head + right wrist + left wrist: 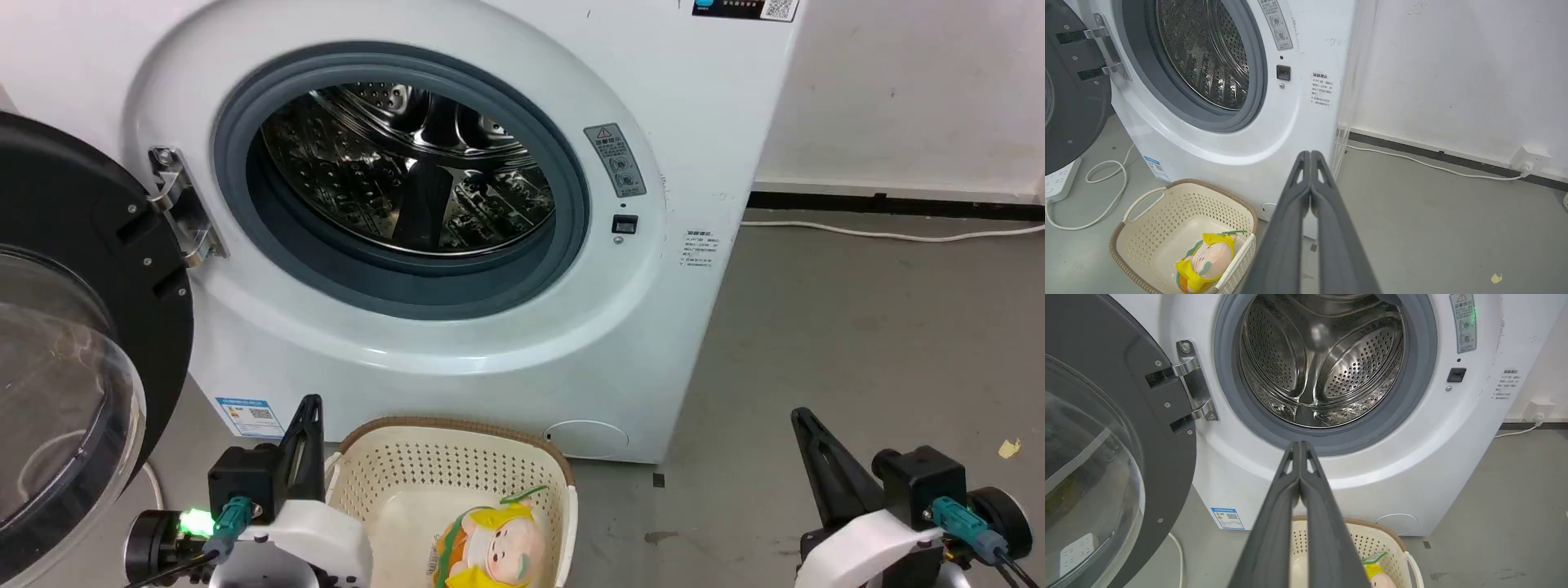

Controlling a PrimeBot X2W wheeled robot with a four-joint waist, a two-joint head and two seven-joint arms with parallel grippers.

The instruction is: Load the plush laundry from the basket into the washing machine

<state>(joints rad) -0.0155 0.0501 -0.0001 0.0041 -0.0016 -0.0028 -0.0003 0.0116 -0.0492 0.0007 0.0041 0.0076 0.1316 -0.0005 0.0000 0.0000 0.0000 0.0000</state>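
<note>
Plush laundry [500, 549] inside basket [445, 472]

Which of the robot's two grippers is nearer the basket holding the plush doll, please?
The left gripper, which rises right beside the left rim of the basket in the head view; the right gripper stands well apart over the floor.

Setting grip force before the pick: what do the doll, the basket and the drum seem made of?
Doll: soft stuffed fabric, matte, puffy outlines. Basket: probably moulded plastic, cream, smooth, with even rows of holes; its brown rim looks woven, perhaps moulded too. Drum: shiny metal, likely stainless steel, mirror-like and perforated.
</note>
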